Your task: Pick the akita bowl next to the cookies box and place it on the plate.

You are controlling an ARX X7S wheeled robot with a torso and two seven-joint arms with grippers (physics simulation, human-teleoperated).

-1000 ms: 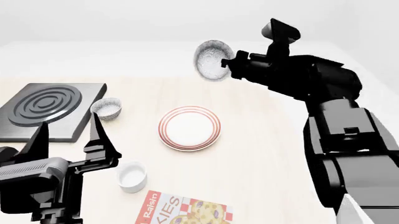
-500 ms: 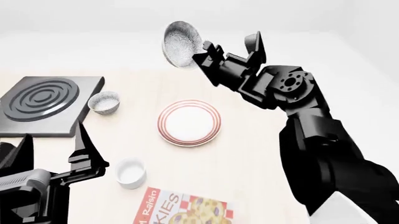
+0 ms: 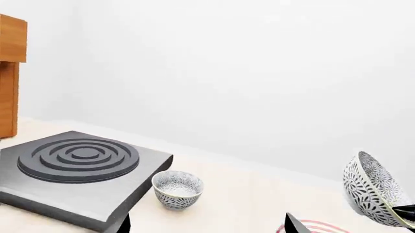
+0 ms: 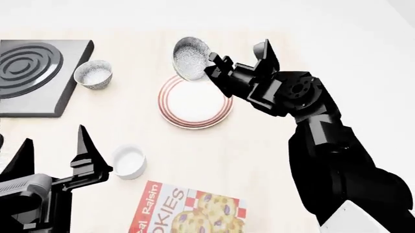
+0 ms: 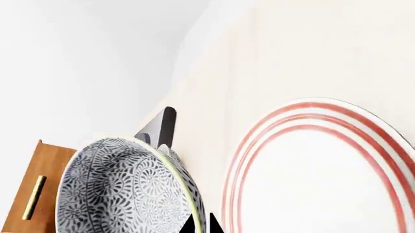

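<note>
Right arm (image 4: pixel 311 126) reaches over the table (image 4: pixel 259 145); cookies box (image 4: pixel 188 213) lies near, plate (image 4: pixel 194 104) mid-table. Right gripper (image 4: pixel 213 65) is clamped on the bowl (image 4: pixel 190 58) rim, bowl tipped on its side above the plate's far edge. Plate sits just nearward below the bowl. Left gripper (image 4: pixel 55 150) is spread wide, idle, near left.

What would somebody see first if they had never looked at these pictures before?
Probably the right gripper, holding the akita bowl tipped on its side in the air over the far edge of the plate, the white one with red rings in the middle of the table. Next, the cookies box at the near edge, and the dark ringed stove block at the far left.
</note>
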